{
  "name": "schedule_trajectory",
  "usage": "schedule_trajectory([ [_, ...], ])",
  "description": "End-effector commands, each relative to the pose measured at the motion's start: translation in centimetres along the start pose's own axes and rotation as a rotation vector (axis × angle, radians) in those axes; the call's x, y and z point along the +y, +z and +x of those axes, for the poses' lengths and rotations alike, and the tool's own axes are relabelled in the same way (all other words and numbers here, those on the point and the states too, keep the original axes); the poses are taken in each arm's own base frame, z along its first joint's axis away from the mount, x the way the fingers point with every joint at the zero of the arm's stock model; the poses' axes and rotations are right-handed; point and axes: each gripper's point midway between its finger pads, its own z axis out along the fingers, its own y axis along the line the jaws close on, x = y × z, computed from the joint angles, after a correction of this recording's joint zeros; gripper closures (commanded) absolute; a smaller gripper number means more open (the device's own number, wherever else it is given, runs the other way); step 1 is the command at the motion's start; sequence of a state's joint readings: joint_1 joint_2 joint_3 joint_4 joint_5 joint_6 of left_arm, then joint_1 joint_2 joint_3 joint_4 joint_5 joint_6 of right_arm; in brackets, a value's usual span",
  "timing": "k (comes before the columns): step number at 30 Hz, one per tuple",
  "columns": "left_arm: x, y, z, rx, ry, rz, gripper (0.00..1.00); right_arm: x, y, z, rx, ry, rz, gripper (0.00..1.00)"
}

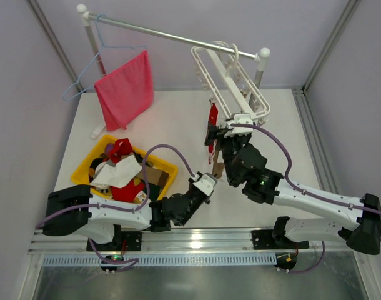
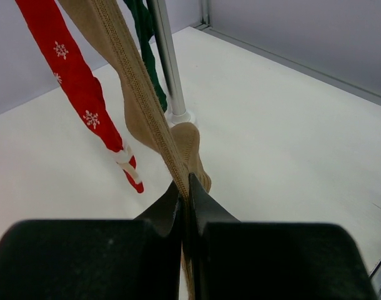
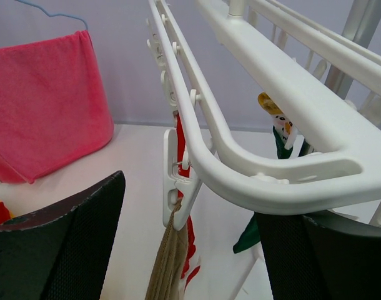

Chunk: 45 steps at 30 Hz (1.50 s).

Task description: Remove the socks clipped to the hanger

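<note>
Tan-brown sock [image 2: 137, 100] hangs from a clip [image 3: 175, 181] on the white hanger [image 3: 272, 94], beside a red sock [image 2: 78, 94]. Left end effector [image 2: 185, 187] is pinched tight on its lower length. Right end effector [image 3: 190, 209] stands wide, jaws flanking that clip, holding nothing. Step in hand: unclipping. Next, probably, squeeze the clip while the left draws downward.

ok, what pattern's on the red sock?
White snowflakes on the red sock, clearest in the left wrist view.

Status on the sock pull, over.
Left jaws shut on tan sock. Right jaws open at hanger corner. Sock hangs at clip. Red sock beside it.
</note>
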<state>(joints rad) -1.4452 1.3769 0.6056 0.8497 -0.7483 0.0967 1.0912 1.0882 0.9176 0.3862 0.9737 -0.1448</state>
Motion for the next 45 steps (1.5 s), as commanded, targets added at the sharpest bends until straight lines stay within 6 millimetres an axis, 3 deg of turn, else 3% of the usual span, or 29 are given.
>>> schedule_trajectory([
  [1,-0.3,0.1,-1.9,-0.047,-0.035,-0.001,1.0,-0.5,0.6,-3.1,-0.072,0.073,0.053,0.18],
  [8,-0.3,0.1,-1.8,-0.047,-0.033,0.0,1.0,-1.3,1.1,-3.0,-0.092,0.076,0.106,0.19],
  [12,-0.4,0.1,-1.8,-0.046,-0.028,0.0,1.0,-2.0,1.1,-3.6,-0.122,0.104,0.128,0.3],
  [16,-0.5,0.2,-1.5,-0.04,-0.023,0.003,1.0,-2.4,1.1,-4.0,-0.147,0.125,0.135,0.62],
  [17,-0.5,0.2,-1.6,-0.041,-0.023,0.002,1.0,-2.5,1.3,-3.9,-0.148,0.126,0.14,0.74],
  [19,-0.4,0.2,-1.6,-0.042,-0.025,-0.001,1.0,-2.4,1.4,-4.1,-0.152,0.128,0.139,0.84],
  [20,-0.5,0.2,-1.6,-0.041,-0.024,0.002,1.0,-2.4,1.5,-4.0,-0.15,0.122,0.14,0.96],
  [28,-0.3,0.3,-1.5,-0.037,-0.019,-0.017,1.0,-2.2,1.4,-4.1,-0.151,0.12,0.126,0.96],
  [30,0.1,0.4,-1.3,-0.031,-0.016,-0.041,1.0,-2.0,1.4,-4.0,-0.148,0.117,0.111,0.93],
  [31,0.1,0.5,-1.3,-0.029,-0.013,-0.049,1.0,-2.0,1.3,-4.1,-0.149,0.119,0.102,0.76],
  [33,0.5,0.6,-1.2,-0.024,-0.007,-0.074,1.0,-1.8,1.3,-3.8,-0.143,0.118,0.091,0.53],
  [34,0.6,0.6,-1.2,-0.023,-0.004,-0.083,1.0,-1.9,1.3,-3.8,-0.142,0.116,0.092,0.34],
  [36,1.2,0.6,-1.3,-0.025,-0.005,-0.109,1.0,-1.8,1.3,-3.5,-0.13,0.106,0.086,0.23],
  [39,3.4,0.4,-1.5,-0.032,-0.031,-0.165,1.0,-1.9,1.0,-3.0,-0.123,0.11,0.078,0.15],
  [45,11.6,0.4,-0.1,0.016,-0.253,-0.28,1.0,-2.1,0.6,-2.1,-0.11,0.105,0.06,0.07],
])
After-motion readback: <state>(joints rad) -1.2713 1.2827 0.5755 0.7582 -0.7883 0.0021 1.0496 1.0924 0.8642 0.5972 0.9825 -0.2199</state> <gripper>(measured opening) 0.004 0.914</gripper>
